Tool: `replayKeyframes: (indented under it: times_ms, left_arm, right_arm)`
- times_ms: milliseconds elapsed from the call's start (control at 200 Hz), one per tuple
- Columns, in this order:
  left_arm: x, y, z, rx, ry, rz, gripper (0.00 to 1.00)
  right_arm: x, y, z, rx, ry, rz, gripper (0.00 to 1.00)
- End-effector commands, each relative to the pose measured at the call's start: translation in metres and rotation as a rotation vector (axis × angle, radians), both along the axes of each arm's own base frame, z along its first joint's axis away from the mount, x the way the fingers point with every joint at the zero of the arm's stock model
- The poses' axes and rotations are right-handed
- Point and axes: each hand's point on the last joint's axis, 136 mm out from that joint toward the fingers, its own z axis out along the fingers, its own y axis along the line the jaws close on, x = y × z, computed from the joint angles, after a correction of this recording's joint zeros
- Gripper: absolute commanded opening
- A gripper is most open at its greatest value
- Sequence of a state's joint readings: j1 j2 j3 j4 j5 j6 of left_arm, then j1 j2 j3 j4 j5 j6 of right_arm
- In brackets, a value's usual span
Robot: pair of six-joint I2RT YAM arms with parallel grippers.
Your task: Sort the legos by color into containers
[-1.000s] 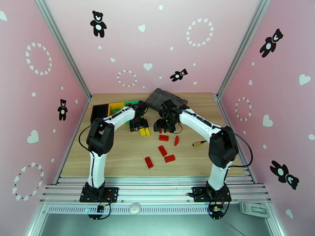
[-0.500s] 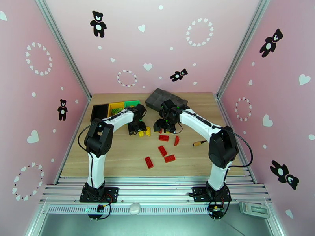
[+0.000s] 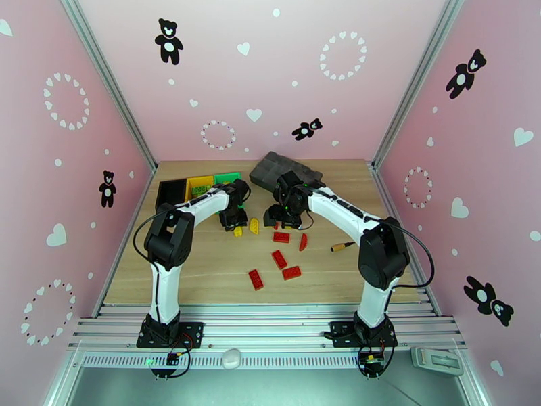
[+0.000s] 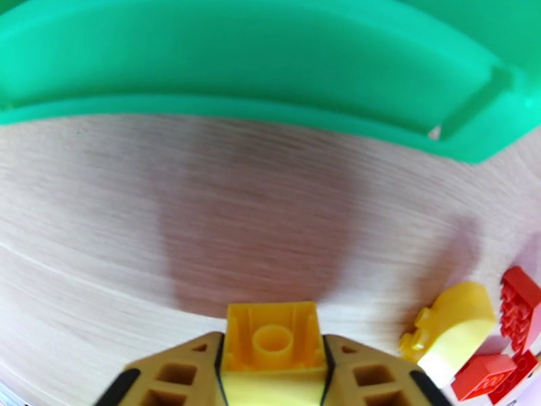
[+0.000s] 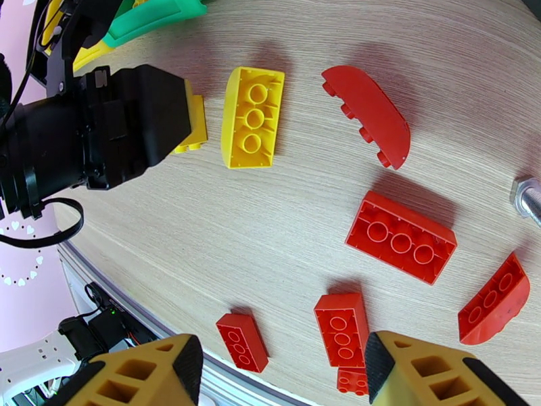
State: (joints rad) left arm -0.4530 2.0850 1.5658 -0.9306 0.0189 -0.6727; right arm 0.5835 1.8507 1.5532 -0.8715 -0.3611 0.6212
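Yellow bin (image 3: 190, 187) holds lime bricks (image 3: 199, 190) (between black bin (image 3: 163, 196) and green bin (image 3: 228, 176)).

From above we overlook the whole counter (image 3: 203, 279); both wrist views sit close, sharing the loose yellow brick (image 5: 251, 116).

yellow lego (image 4: 272, 336) clamped, red legos (image 5: 401, 236) scattered

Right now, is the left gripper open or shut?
Shut. In the wrist view, the left gripper has its fingers pressing both sides of a yellow brick.
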Motion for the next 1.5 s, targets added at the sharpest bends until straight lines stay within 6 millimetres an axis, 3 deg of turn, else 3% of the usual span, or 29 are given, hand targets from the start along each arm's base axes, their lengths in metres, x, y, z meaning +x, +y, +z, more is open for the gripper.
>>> replayKeyframes:
  times_ms: [0, 230, 490, 691, 896, 951, 1026, 1116, 1206, 1381, 1492]
  left_arm:
    - [0.003, -0.001, 0.022, -0.036, -0.048, 0.0, 0.3]
    - [0.013, -0.001, 0.064, -0.091, -0.13, 0.0, 0.28]
    - [0.05, 0.033, 0.105, -0.123, -0.218, 0.075, 0.28]
    - [0.091, 0.066, 0.121, -0.105, -0.26, 0.122, 0.3]
    - [0.129, 0.069, 0.124, -0.097, -0.277, 0.108, 0.33]
    - [0.137, 0.068, 0.122, -0.097, -0.275, 0.105, 0.38]
    - [0.143, 0.066, 0.122, -0.096, -0.271, 0.103, 0.52]
    - [0.146, 0.066, 0.124, -0.101, -0.28, 0.109, 0.66]
    - [0.142, 0.064, 0.128, -0.107, -0.29, 0.1, 0.73]
    - [0.119, 0.052, 0.131, -0.09, -0.286, 0.045, 0.76]
    - [0.098, 0.033, 0.131, -0.079, -0.284, -0.008, 0.76]
  right_arm:
    - [-0.004, 0.007, 0.013, 0.047, -0.014, 0.012, 0.68]
    - [0.004, 0.038, 0.013, 0.13, 0.008, 0.039, 0.68]
    - [0.024, 0.074, 0.024, 0.215, 0.012, 0.071, 0.68]
    - [0.037, 0.081, 0.029, 0.216, 0.001, 0.071, 0.68]
    - [0.041, 0.075, 0.028, 0.202, 0.003, 0.057, 0.67]
    - [0.041, 0.073, 0.028, 0.194, 0.0, 0.055, 0.68]
    - [0.041, 0.068, 0.028, 0.176, -0.005, 0.053, 0.68]
    - [0.039, 0.062, 0.027, 0.148, -0.013, 0.049, 0.68]
    - [0.037, 0.056, 0.026, 0.128, -0.018, 0.04, 0.68]
    - [0.033, 0.044, 0.023, 0.101, -0.025, 0.023, 0.69]
    - [0.028, 0.035, 0.021, 0.074, -0.028, 0.014, 0.71]
